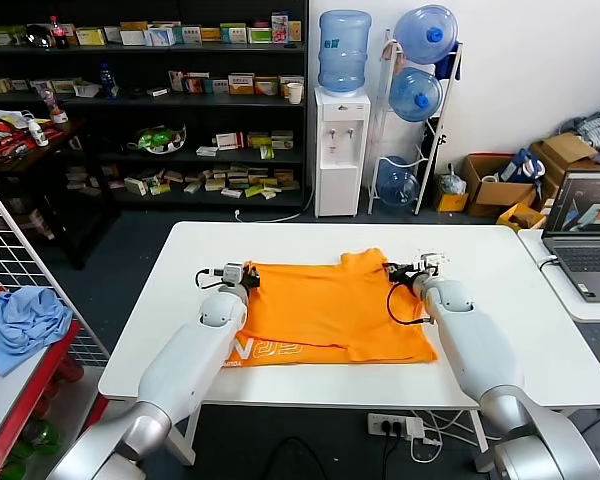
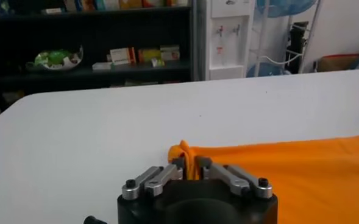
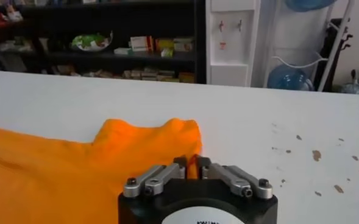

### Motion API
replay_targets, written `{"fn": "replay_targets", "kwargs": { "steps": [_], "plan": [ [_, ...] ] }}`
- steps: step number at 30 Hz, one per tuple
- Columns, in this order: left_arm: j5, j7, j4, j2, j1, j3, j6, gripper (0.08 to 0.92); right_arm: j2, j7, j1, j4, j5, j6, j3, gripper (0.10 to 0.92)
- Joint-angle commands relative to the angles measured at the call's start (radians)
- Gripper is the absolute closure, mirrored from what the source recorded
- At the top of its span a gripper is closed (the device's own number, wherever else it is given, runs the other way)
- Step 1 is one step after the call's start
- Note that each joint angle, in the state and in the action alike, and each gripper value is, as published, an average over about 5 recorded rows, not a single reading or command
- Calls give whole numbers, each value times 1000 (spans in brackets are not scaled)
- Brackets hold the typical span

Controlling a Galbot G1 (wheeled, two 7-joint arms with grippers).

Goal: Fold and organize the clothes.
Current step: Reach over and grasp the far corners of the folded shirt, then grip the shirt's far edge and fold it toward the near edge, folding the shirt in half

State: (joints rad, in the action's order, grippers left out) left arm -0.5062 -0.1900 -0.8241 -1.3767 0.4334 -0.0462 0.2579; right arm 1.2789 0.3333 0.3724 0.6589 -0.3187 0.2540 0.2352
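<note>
Left gripper [image 2: 191, 163] clamped on T-shirt [image 1: 330, 305] corner; right gripper [image 3: 191, 162] pinched opposite edge, table [image 1: 310, 240] beneath.

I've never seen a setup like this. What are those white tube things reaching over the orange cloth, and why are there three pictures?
The white tubes are the two arms of one robot. The wide picture comes from a camera on its head, looking down at a white table. The other two come from cameras on each wrist, looking out past the grey metal jaws at the end of that arm.

On the table lies an orange T-shirt, partly folded, with white lettering showing near its front edge. The left gripper has its jaws shut on a bunched corner of the shirt at the robot's left. The right gripper has its jaws shut on the shirt's edge at the robot's right, beside a sleeve. So both arms are pinching the fabric at once.

Behind are shelves, a water dispenser, and a laptop on a side table.
</note>
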Motion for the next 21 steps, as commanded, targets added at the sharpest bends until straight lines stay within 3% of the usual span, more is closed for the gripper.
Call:
{"fn": "replay_targets", "kwargs": {
  "steps": [1, 9, 21],
  "plan": [
    [-5, -20, -146, 33, 51, -4, -6, 866, -28, -58, 76, 155, -53, -6, -6, 898],
    [-18, -50, -342, 140, 148, -2, -24, 908, -113, -145, 235, 463, -101, 23, -5, 902],
    [-61, -75, -712, 340, 417, 47, 0, 908, -292, -294, 664, 1005, -163, 111, 55, 902]
  ]
}}
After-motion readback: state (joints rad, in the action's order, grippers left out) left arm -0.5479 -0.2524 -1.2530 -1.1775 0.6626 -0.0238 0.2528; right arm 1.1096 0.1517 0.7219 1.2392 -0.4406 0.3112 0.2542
